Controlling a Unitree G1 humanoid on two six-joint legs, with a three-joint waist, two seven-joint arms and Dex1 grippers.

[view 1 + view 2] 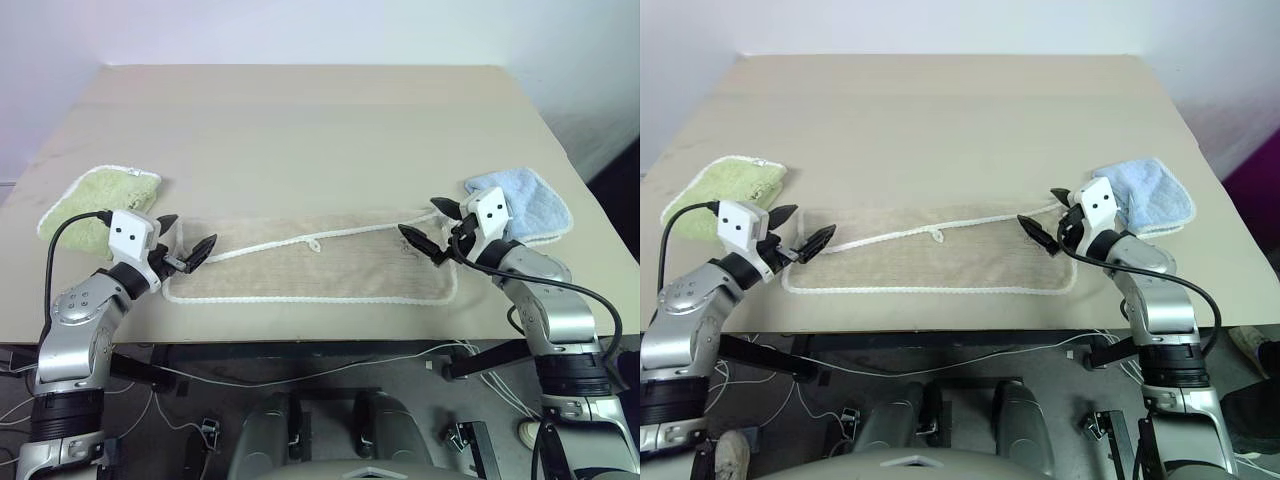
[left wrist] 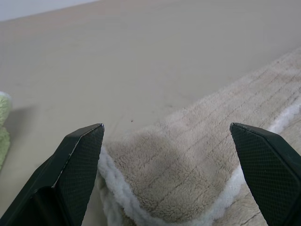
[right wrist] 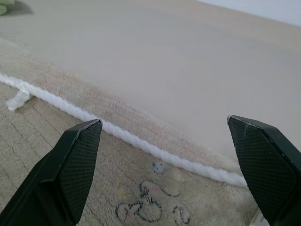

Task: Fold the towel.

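While both grippers, left (image 1: 187, 246) and right (image 1: 432, 228), gape empty, closing could snag one towel (image 1: 310, 268) layer only.

open tabletop (image 1: 300, 130) beyond (green towel (image 1: 100, 195) left)

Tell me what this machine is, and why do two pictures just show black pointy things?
It is a robot with two arms. Two pictures come from cameras in its head, looking down at a table. The other two come from little cameras on its wrists, so the black pointy things are its own fingers seen up close. Each arm ends in a pincer: the left gripper and the right gripper. Both are open and hold nothing. On the table lies a long beige towel with white edging, already folded over lengthwise. The grippers are at its two ends. A green cloth sits beside the left arm and a blue cloth beside the right. The robot is meant to fold the beige towel.
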